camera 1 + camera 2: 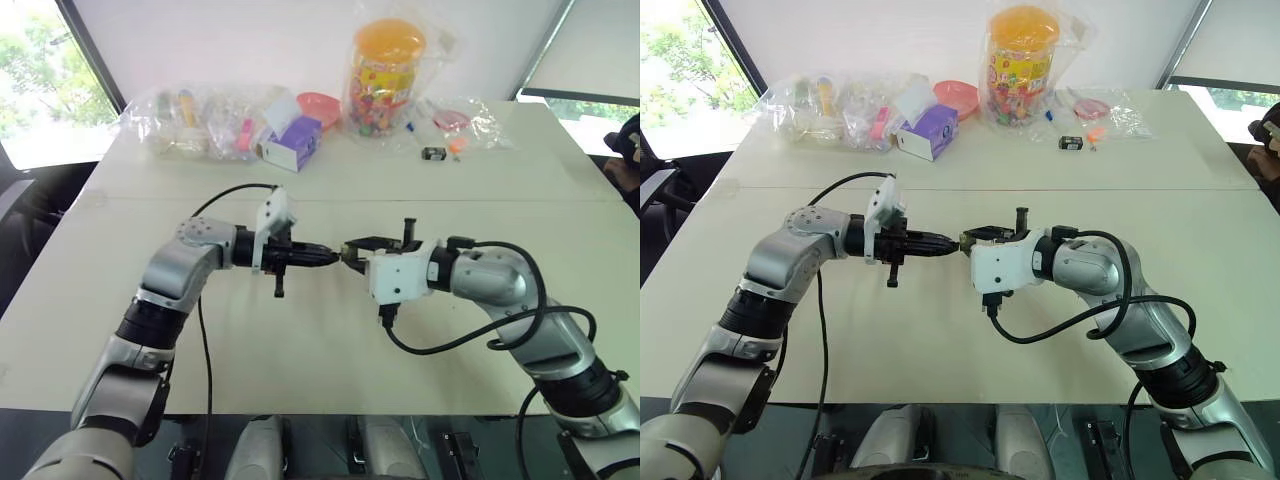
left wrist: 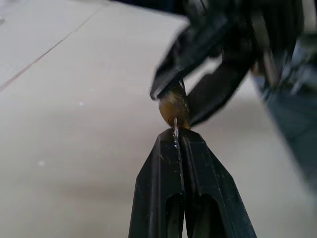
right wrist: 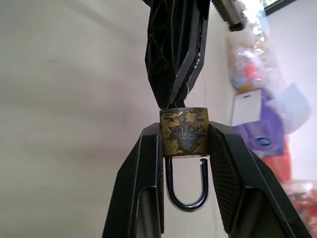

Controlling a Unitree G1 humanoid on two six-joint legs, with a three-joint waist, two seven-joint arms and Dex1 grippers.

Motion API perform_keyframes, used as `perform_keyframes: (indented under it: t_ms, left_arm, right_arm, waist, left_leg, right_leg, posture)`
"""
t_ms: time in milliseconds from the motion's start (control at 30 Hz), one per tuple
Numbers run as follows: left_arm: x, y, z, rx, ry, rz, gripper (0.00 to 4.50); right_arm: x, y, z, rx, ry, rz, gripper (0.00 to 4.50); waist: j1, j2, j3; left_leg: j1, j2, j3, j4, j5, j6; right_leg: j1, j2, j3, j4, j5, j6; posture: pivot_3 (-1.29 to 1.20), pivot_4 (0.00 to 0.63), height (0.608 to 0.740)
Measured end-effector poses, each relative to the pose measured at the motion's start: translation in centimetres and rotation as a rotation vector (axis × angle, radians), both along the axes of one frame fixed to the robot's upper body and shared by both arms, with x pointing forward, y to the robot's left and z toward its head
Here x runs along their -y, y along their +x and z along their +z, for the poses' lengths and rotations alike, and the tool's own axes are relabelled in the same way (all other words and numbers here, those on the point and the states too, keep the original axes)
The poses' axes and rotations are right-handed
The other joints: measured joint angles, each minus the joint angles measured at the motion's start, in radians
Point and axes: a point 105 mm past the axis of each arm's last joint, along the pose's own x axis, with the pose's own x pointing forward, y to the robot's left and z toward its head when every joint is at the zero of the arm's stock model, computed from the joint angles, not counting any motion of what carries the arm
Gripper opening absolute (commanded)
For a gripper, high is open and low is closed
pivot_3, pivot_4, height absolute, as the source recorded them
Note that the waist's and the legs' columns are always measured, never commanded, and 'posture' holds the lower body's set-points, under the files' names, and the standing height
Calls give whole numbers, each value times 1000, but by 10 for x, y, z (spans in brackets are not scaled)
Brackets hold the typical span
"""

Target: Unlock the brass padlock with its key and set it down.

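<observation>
Two robot arms meet above the middle of a pale table (image 1: 320, 380), their tips facing one another. The right gripper (image 3: 184, 135) clamps the brass padlock (image 3: 184, 131) by its two flat sides, one black finger (image 3: 143, 168) on each side, with the silvery shackle (image 3: 186, 191) hanging back between the fingers toward the wrist; a small gap shows at one end of the shackle where it meets the body. The padlock is held in the air, clear of the table, midway between the two arms (image 1: 345, 252). The left gripper (image 2: 177, 136) has its fingers pressed tight together on the key (image 2: 175, 130), a thin silvery sliver that projects from the fingertips and enters the base of the padlock (image 2: 174, 105). In the right wrist view the left gripper's closed tips (image 3: 173, 94) touch the padlock's face opposite the shackle. Along the far edge of the table lie clear plastic bags (image 1: 200, 120) of small goods, a purple and white box (image 1: 292, 143), a pink bowl (image 1: 320, 105), a tall jar with an orange lid (image 1: 387, 75) full of coloured pieces, and a small black object (image 1: 433, 153).
</observation>
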Motion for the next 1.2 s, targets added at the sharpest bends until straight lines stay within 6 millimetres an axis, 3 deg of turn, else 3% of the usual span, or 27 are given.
perform_keyframes:
  t_ms: [33,100,267,633,767,967,1200]
  left_arm:
    - [-1,-1,4,-87,-44,7,868]
    - [-4,-4,7,-187,-73,3,1867]
    - [-6,-9,-1,-260,-55,8,4349]
    - [8,6,-11,-205,-67,92,4349]
    - [13,8,-17,-209,-58,93,3036]
    - [18,7,-18,-221,-81,71,32]
    - [20,7,-19,-225,-83,68,32]
  right_arm:
    - [1,1,0,13,-9,0,728]
    - [2,3,-2,23,-20,-5,728]
    - [4,4,-4,26,-31,-5,728]
    - [4,5,-4,24,-30,-9,728]
    - [4,5,-4,28,-34,-13,728]
    - [8,8,-4,28,-39,-42,728]
    - [9,8,-5,22,-42,-48,728]
  waist:
    - [-1,0,0]
    - [-1,0,0]
    - [0,0,0]
    - [1,0,0]
    - [1,0,0]
    - [2,0,0]
    - [1,0,0]
  left_leg:
    - [0,0,0,0,0,0]
    - [0,0,0,0,0,0]
    - [0,0,0,0,0,-1]
    - [0,0,0,0,1,-1]
    - [0,0,0,0,1,-1]
    - [0,0,0,0,1,-1]
    - [0,0,0,0,1,-1]
  right_leg:
    - [0,0,0,0,0,0]
    - [0,0,0,0,0,0]
    - [0,0,0,0,0,0]
    - [0,-1,0,0,0,0]
    - [0,-1,0,0,0,0]
    - [0,-1,0,0,0,0]
    - [0,-1,0,0,0,0]
  posture:
    - [0,150,740]
    - [0,150,740]
    - [0,150,740]
    - [0,150,740]
    - [0,150,740]
    - [0,150,740]
    - [0,150,740]
